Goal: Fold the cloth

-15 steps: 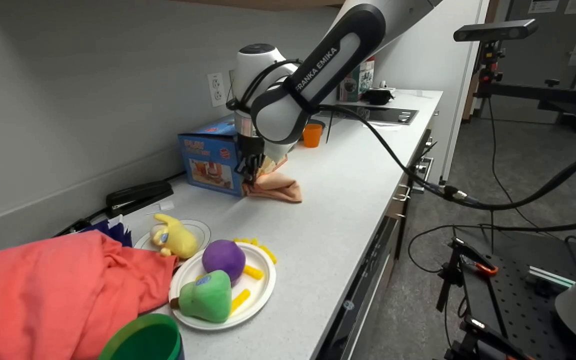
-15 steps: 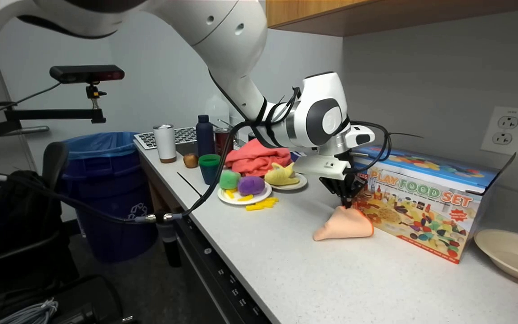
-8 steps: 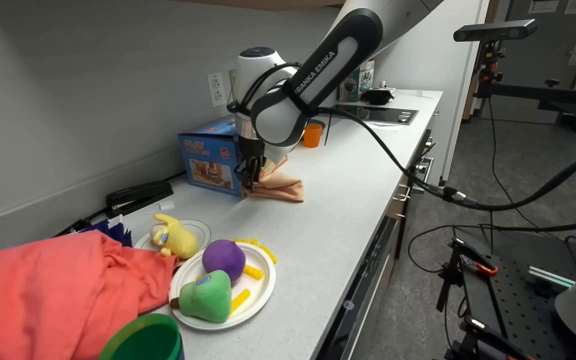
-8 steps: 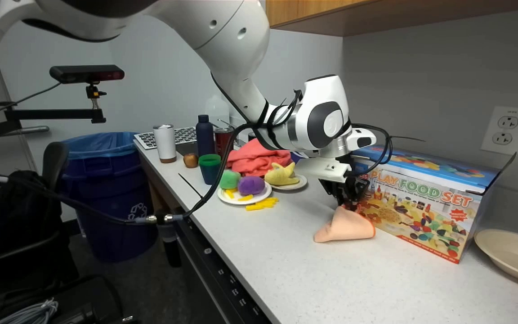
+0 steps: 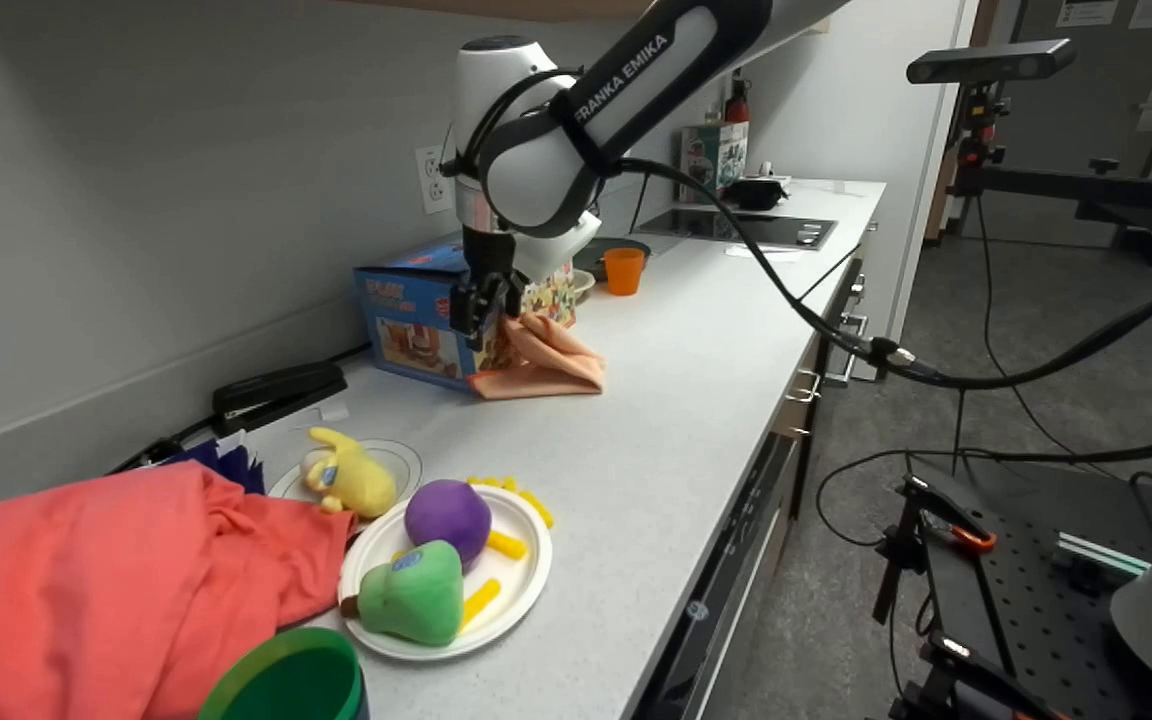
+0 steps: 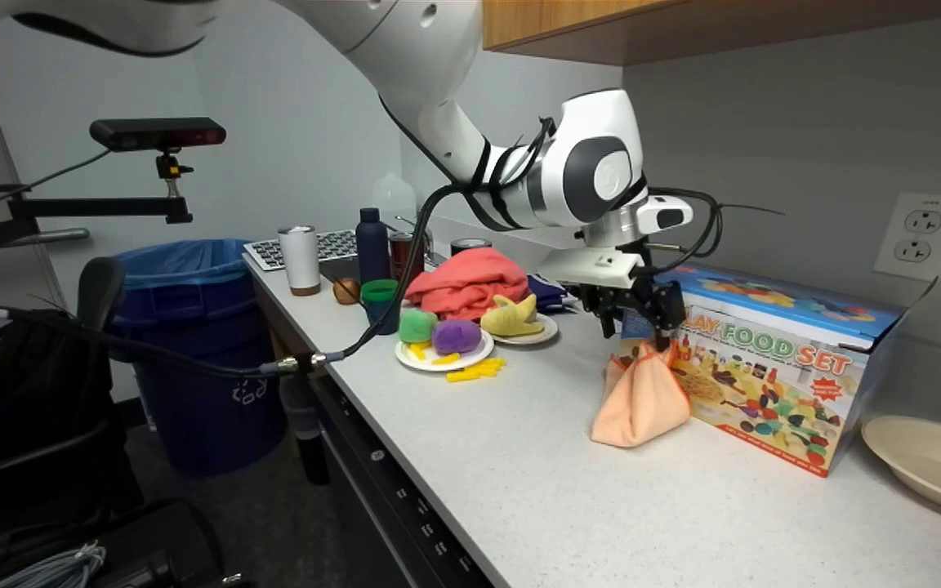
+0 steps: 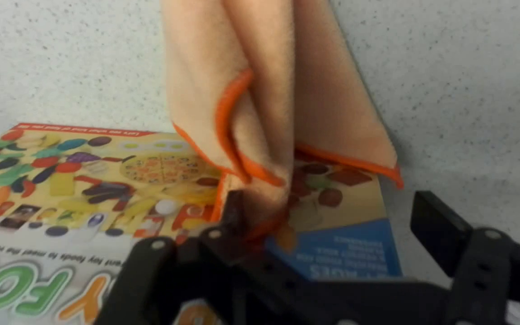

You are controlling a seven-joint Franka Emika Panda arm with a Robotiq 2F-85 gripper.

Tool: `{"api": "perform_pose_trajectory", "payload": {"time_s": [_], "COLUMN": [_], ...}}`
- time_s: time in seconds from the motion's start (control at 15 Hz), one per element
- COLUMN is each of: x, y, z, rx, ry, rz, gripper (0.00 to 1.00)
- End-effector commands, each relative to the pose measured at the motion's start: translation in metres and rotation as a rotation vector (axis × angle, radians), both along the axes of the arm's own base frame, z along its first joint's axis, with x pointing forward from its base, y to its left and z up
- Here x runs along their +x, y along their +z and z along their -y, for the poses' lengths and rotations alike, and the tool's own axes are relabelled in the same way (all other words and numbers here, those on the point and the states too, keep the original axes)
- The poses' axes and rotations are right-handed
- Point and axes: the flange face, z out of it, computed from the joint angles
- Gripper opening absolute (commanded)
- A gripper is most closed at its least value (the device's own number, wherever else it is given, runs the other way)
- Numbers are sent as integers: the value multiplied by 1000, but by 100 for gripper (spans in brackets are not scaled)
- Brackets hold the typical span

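The cloth (image 5: 548,362), light peach with an orange edge, stands bunched beside the box, its lower part on the counter and its upper end raised. In the wrist view, the folded cloth (image 7: 264,113) reaches up to the left finger (image 7: 234,210) and touches or clings to it. My gripper (image 7: 330,203) is open, its right finger (image 7: 440,230) well apart from the fabric. An exterior view also shows the gripper (image 6: 635,333) with fingers spread above the cloth (image 6: 640,404). Exactly how the fabric catches on the left finger is dark and blurred.
The blue food-set box (image 6: 764,376) stands right against the work area, by the wall. A plate (image 5: 526,590) with toy food, a yellow toy (image 5: 351,475) and bulky coral fabric (image 5: 126,590) lie farther along the counter. A beige bowl (image 6: 936,461) sits past the box.
The gripper has risen and its fingers have spread apart. The cloth's upper end has come up with it, from a low heap to a taller, draped shape.
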Motion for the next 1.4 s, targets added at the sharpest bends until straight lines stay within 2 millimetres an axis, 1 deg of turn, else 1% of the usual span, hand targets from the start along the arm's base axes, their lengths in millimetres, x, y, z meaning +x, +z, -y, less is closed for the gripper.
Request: {"api": "perform_pose_trajectory", "payload": {"time_s": [0.0, 0.07, 0.13, 0.33, 0.47, 0.67, 0.87, 1.13, 1.33], "x": [-3, -5, -6, -10, -15, -20, -21, -25, -30], "y": [43, 52, 57, 62, 55, 36, 34, 50, 67], "z": [-1, -5, -4, -7, -13, -26, -37, -44, -39], "rx": [12, 12, 13, 28, 71, 104, 84, 47, 3], "ry": [-16, -25, -37, -80, -111, -131, -120, -99, -109], "rz": [20, 22, 25, 8, -44, -108, -115, -107, -79], "gripper": [100, 100, 100, 100, 100, 100, 100, 100, 100]}}
